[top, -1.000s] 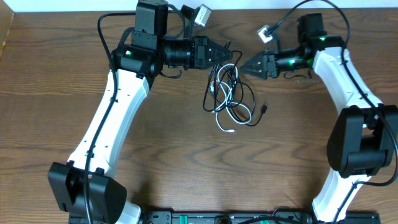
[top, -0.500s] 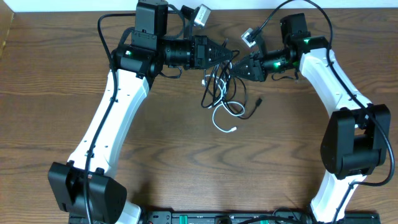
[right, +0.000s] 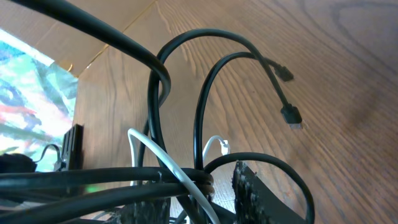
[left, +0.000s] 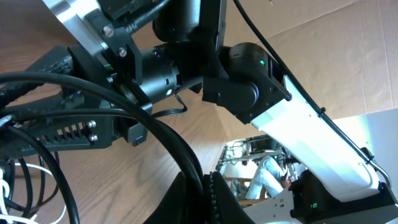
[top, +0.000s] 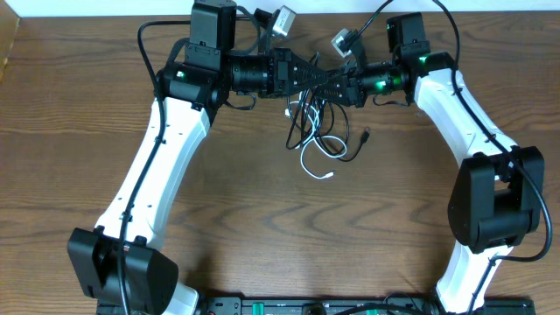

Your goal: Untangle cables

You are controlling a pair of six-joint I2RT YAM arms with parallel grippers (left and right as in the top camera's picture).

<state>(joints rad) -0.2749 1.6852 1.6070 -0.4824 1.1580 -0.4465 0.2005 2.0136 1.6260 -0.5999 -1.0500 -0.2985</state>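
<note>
Count: two arms, two grippers, one tangle of cables (top: pixel 317 131). The tangle holds one white cord (top: pixel 306 163) and several black cords (top: pixel 343 144); their exact number cannot be read where they cross. Two black plugs (right: pixel 291 115) show free in the right wrist view.

Location: the tangle sits toward 12 o'clock on the table (top: pixel 262 236) and hangs toward 6 o'clock from the grippers' tips. The white cord's free end lies at 6 o'clock of the tangle, and one black plug at 3 o'clock.

Left gripper (top: pixel 319 77): jaws pressed together, pinching a black cord at the top of the tangle.

Right gripper (top: pixel 341 87): lower than the left. Its fingers (right: pixel 249 190) stand partly apart with black cords and the white cord passing between them. Whether the pads actually clamp them cannot be told.
</note>
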